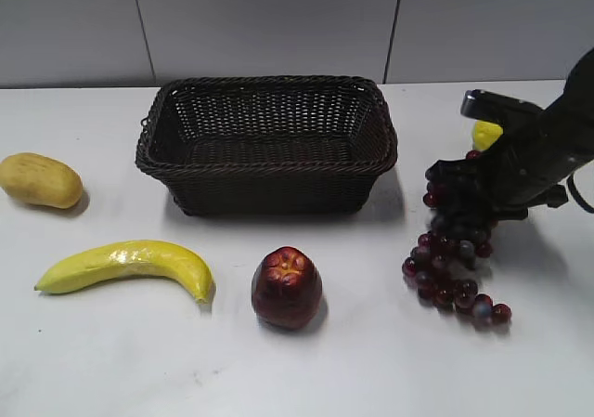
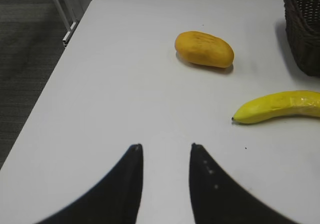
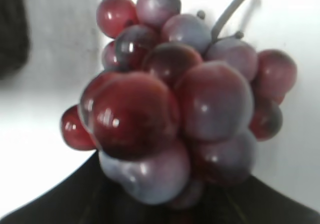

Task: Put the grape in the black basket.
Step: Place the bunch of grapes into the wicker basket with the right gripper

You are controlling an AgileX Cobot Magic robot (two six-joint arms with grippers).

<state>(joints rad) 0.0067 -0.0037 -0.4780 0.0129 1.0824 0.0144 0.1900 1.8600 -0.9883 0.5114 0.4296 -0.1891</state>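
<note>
The right pincer [image 1: 464,194] is clamping the upper end of the grape [image 1: 455,273], whose tail is trailing on the worktop [image 1: 371,361] right of the black basket [image 1: 267,143]. The light, floppy bunch is probably swinging; gripping near the stem [image 3: 231,10] seems safest. The left pincer [image 2: 165,149] is hovering open, empty.

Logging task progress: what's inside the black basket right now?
Nothing shows inside the black basket: only bare weave on its floor and far wall. Its near wall hides the front strip of floor. The grape is outside, at the right claw.
</note>
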